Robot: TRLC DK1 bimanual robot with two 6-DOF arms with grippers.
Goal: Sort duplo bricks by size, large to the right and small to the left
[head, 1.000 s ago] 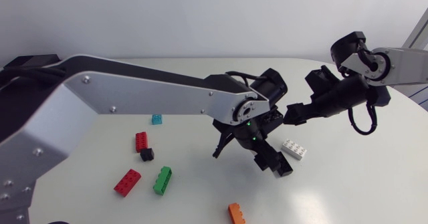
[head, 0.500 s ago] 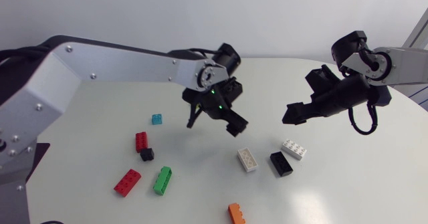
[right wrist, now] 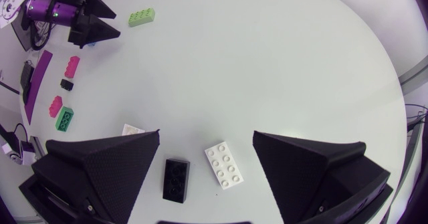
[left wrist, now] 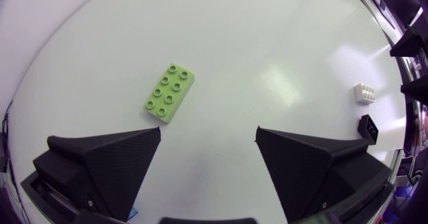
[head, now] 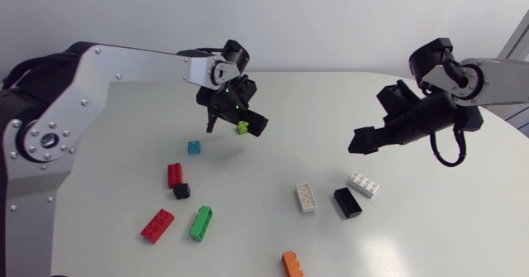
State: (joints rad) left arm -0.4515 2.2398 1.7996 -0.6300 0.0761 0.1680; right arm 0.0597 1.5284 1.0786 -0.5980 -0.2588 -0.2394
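My left gripper (head: 234, 121) hangs open over the back middle of the table, just in front of a large lime brick (head: 243, 128). In the left wrist view that lime brick (left wrist: 169, 93) lies ahead of the open left gripper (left wrist: 207, 134), nearer one finger, with nothing between the fingers. My right gripper (head: 359, 142) is open above the right side. Below it lie a large black brick (right wrist: 176, 179) and a large white brick (right wrist: 223, 164), ahead of the right gripper (right wrist: 206, 136). A second white brick (head: 306, 198) lies left of the black one (head: 347, 202).
On the left lie a small teal brick (head: 193, 147), a red brick (head: 174, 174), a small black brick (head: 182, 191), another red brick (head: 157, 225) and a green brick (head: 201, 222). An orange brick (head: 292, 264) sits at the front edge.
My left gripper let go of the black brick beside the white ones, opened wide, and swung back and left to the lime brick. The right arm has stayed still.
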